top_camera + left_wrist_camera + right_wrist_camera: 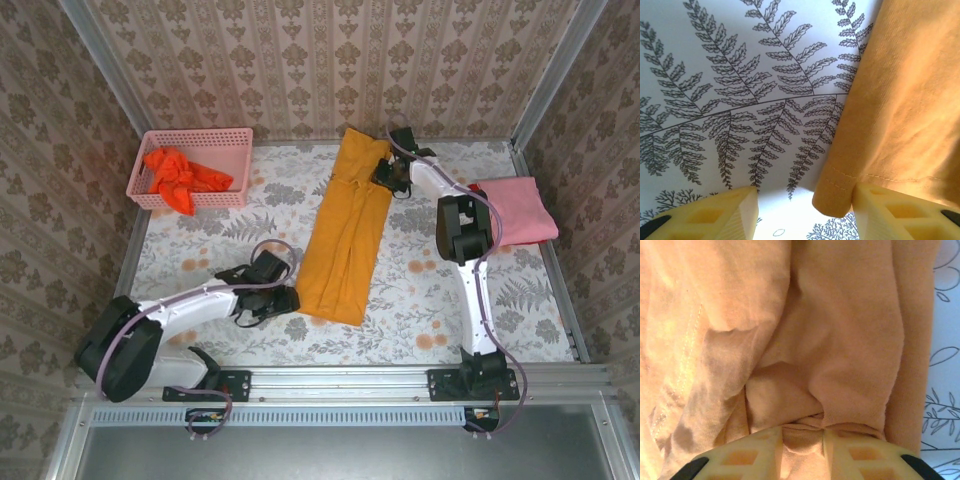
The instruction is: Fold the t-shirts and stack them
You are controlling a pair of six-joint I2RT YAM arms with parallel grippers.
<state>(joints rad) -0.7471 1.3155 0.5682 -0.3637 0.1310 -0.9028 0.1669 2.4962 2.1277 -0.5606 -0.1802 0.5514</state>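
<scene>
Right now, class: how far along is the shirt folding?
Done: pink shirt lies folded at the right. In hand: yellow shirt, folded to a strip; right claw opening at its far end, left claw open at its near corner. Left: orange shirt in the basket, stacking.

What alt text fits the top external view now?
A golden-yellow cloth t-shirt, folded lengthwise, lies mid-table, the right gripper at its far end and the left gripper by its near corner. An orange-red t-shirt sits in a pink plastic lattice basket; a pink t-shirt lies at the right edge.
</scene>
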